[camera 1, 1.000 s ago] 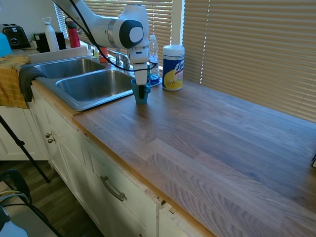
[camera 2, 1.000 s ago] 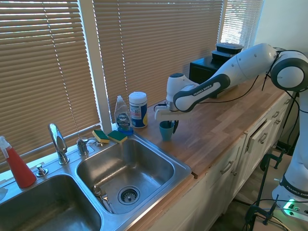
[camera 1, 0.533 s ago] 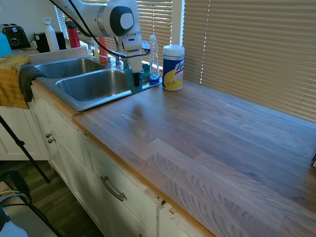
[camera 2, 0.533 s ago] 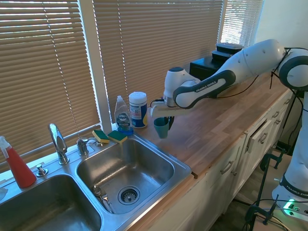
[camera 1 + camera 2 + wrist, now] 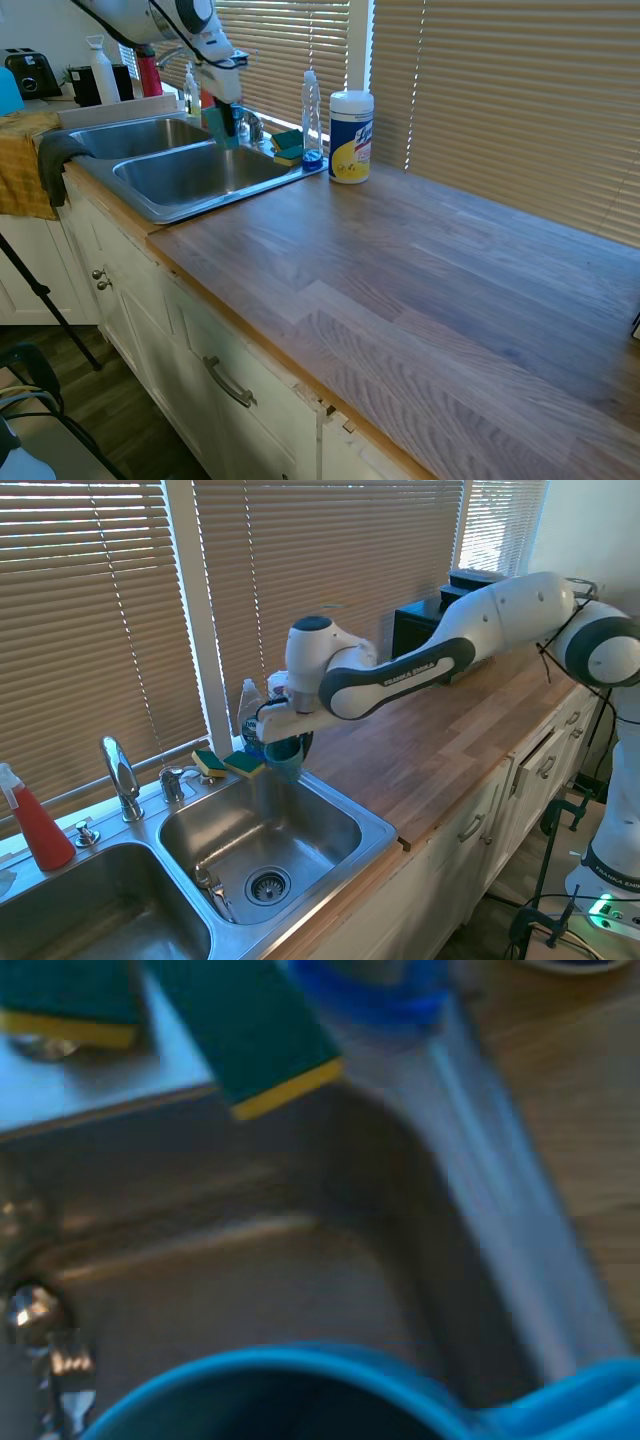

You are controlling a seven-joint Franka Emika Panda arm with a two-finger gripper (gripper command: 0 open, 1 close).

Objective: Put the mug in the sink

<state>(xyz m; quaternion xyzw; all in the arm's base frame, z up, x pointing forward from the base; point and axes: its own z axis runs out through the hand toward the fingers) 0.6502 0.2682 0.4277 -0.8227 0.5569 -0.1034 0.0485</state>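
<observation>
I have the mug point(image 5: 283, 756) pinched in the fingers point(image 5: 285, 748), which look to be closed on its rim, and it hangs upright in the air over the back corner of the near basin of the sink point(image 5: 330, 792), clear of the metal and well above the basin floor. In the first exterior view the mug point(image 5: 221, 125) sits just under the wrist, in front of the faucet point(image 5: 175, 62), with the gripper point(image 5: 222, 112) reaching down from above; a rim grasp like this keeps the cup level and leaves its base free to land flat. The wrist view confirms the spot: the blue rim point(image 5: 300, 1390) fills the lower edge, the steel bowl lies below it, and the two sponges point(image 5: 245, 1030) rest on the ledge just beyond. Those sponges point(image 5: 230, 763), the soap bottle point(image 5: 255, 722) and the wipes can point(image 5: 351, 123) stand along the back of the counter point(image 5: 420, 280), so I judge the mug was carried high to pass them without a knock. Some cutlery point(image 5: 212, 890) lies near the drain point(image 5: 267, 885), and I would lower toward bare steel away from it. The carry looks nearly done; what remains is the descent and release.
</observation>
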